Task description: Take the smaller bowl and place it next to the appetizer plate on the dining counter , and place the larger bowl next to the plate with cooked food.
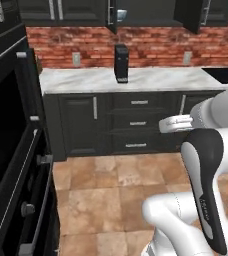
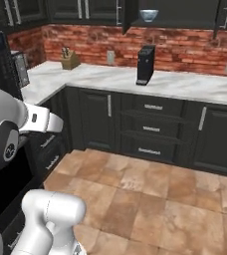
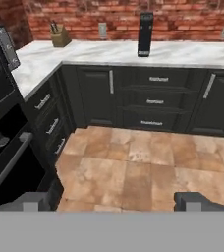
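Observation:
A small pale bowl point(image 2: 148, 15) that fits the smaller bowl sits on the shelf of an open upper cabinet above the wall counter point(image 2: 185, 84). My gripper point(image 3: 116, 202) is open in the hand view, its two dark fingertips point(image 3: 38, 201) wide apart with nothing between them. It hangs over the tiled floor and looks toward the dark drawers under that counter. The larger brown bowl, the blue appetizer plate, the plate with cooked food and the dining counter are out of view.
A tall black appliance point(image 1: 121, 63) stands on the marble wall counter by the brick wall. A knife block point(image 2: 69, 60) sits in the counter's left corner. A black oven stack point(image 1: 11, 150) lines the left side. Tiled floor point(image 3: 143, 167) lies in front.

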{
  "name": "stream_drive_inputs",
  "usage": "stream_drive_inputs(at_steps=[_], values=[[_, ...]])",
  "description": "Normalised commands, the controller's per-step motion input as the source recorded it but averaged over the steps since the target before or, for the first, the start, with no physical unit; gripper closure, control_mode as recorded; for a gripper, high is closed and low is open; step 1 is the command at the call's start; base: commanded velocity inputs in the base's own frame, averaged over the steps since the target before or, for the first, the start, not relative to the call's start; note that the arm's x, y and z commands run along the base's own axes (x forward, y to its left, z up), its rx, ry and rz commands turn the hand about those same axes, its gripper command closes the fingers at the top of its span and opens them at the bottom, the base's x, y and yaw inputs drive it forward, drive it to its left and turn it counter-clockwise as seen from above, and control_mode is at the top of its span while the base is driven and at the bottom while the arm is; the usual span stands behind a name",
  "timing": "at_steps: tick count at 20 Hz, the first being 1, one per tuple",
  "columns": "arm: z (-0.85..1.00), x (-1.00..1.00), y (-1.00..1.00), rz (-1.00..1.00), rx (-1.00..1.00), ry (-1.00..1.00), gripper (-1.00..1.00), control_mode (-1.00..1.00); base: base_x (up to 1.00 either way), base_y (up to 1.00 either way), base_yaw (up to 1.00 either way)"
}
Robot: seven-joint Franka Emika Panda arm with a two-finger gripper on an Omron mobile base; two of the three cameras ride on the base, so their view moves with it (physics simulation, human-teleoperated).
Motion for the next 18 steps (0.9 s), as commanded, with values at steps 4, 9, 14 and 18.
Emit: stream_drive_inputs(at_steps=[4,9,14,18], values=[[0.0,0.0,0.0,0.0,0.0,0.0,-1.0,1.0,1.0,-0.53,0.02],[0.0,0.0,0.0,0.0,0.0,0.0,-1.0,1.0,1.0,-0.8,0.0],[0.0,0.0,0.0,0.0,0.0,0.0,-1.0,1.0,1.0,-0.4,0.0],[0.0,0.0,0.0,0.0,0.0,0.0,-1.0,1.0,1.0,-0.18,0.0]])
